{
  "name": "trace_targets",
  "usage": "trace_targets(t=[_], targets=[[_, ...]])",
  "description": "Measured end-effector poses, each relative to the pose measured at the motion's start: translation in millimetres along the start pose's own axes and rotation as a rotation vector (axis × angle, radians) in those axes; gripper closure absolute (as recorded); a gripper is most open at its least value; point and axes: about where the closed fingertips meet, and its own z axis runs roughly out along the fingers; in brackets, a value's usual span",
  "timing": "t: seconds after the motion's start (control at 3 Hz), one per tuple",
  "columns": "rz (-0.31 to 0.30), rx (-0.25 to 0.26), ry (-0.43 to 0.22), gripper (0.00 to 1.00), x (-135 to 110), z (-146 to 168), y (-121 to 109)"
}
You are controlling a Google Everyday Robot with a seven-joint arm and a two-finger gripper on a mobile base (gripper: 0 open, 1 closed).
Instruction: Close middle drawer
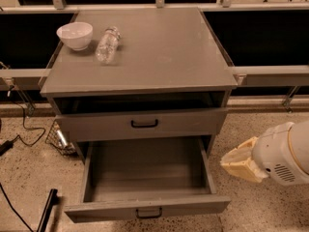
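Note:
The grey cabinet [159, 57] stands in the middle of the camera view. Its middle drawer [145, 208] is pulled far out toward me, a long shallow grey box with nothing in it and a small black handle [148, 212] on its front. Above it the taller top drawer front [96, 125] is pushed in. The lowest drawer is hidden under the open one. My gripper [237, 161], cream-coloured on a white arm [282, 153], hangs to the right of the open drawer, level with its right side wall and a short way from it, touching nothing.
A white bowl [75, 35] and a clear plastic bottle [107, 44] lying on its side sit at the back left of the cabinet top. Cables [21, 124] and a black bar [47, 210] lie on the speckled floor at left. Grey rails [270, 73] run behind the cabinet.

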Motion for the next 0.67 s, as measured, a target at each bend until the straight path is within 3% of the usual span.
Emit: trace_targets(t=[0.67], targets=[[0.001,0.078,-0.01,1.0,51.7,51.3,19.6]])
